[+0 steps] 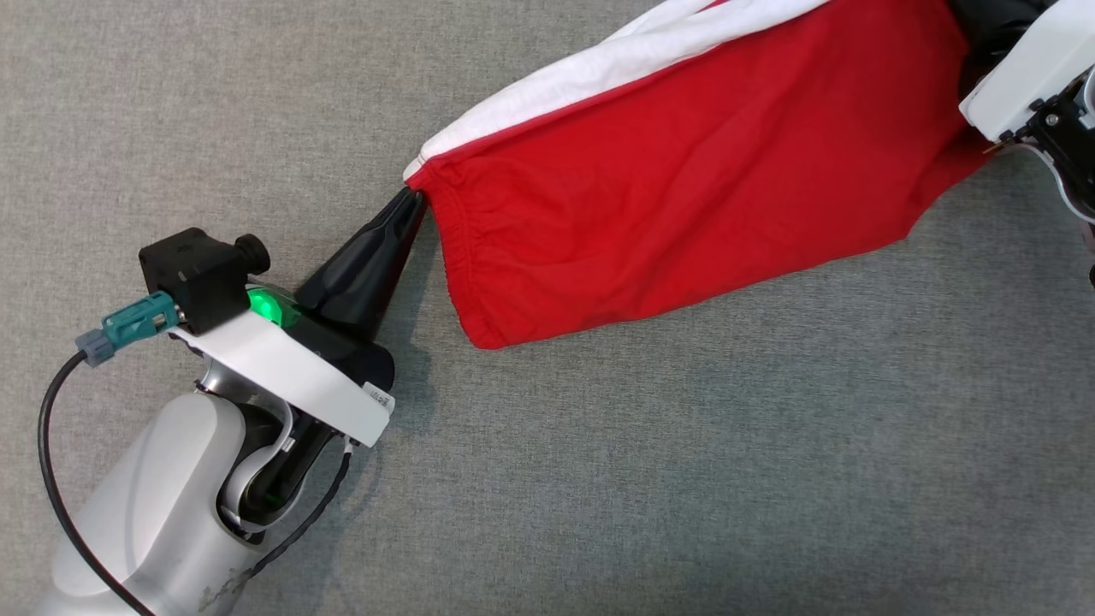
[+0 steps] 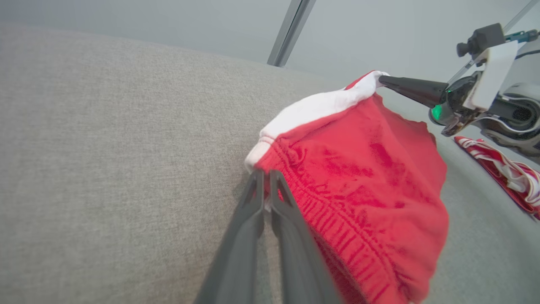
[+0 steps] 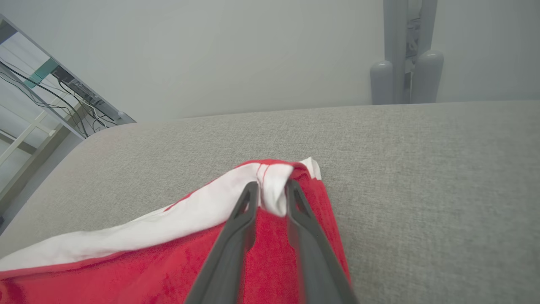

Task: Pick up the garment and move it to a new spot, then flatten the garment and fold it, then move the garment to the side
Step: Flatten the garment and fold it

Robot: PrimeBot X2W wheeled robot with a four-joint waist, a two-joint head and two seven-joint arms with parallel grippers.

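Red with a white band, the garment [image 1: 684, 188] is hanging stretched over the grey desk [image 1: 214, 103]. The left end effector [image 1: 411, 200] is pinching one corner, fingers together on it, and the right end effector [image 3: 272, 186] is clamping the opposite white corner, probably so that the cloth is spreading out for flattening.
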